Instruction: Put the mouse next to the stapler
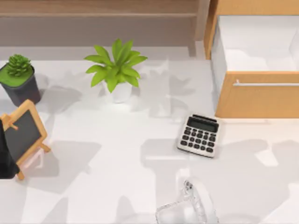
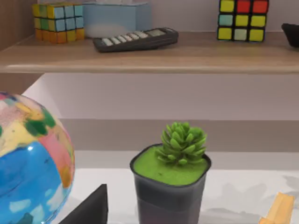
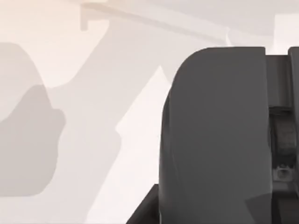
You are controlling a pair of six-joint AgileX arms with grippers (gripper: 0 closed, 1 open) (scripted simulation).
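1. The left arm [image 1: 3,156] sits dark at the table's [image 1: 117,163] left edge, just beside a small chalkboard easel [image 1: 23,133]. Whether the left gripper is wide or narrow cannot be told.
2. In the right wrist view, a dark grey rounded body [image 3: 215,140] looms close above the white tabletop. Whether it is the mouse cannot be told, and neither can the state of the right gripper.
3. A grey-and-black calculator [image 1: 199,135] lies right of centre, near an open wooden drawer [image 1: 254,100] at the table's far right.
4. A leafy plant in a white pot [image 1: 117,70] stands at the back. A succulent in a dark pot [image 1: 18,77] stands well to its left, behind the easel.
5. A clear, glassy shape [image 1: 189,207] sits at the table's near edge, below the calculator.
6. In the left wrist view, the succulent stands beside a painted globe [image 2: 28,163]. On the wooden shelf [image 2: 187,58] behind them lie two colour cubes [image 2: 58,21] [image 2: 243,18] and a dark keypad device [image 2: 135,39].
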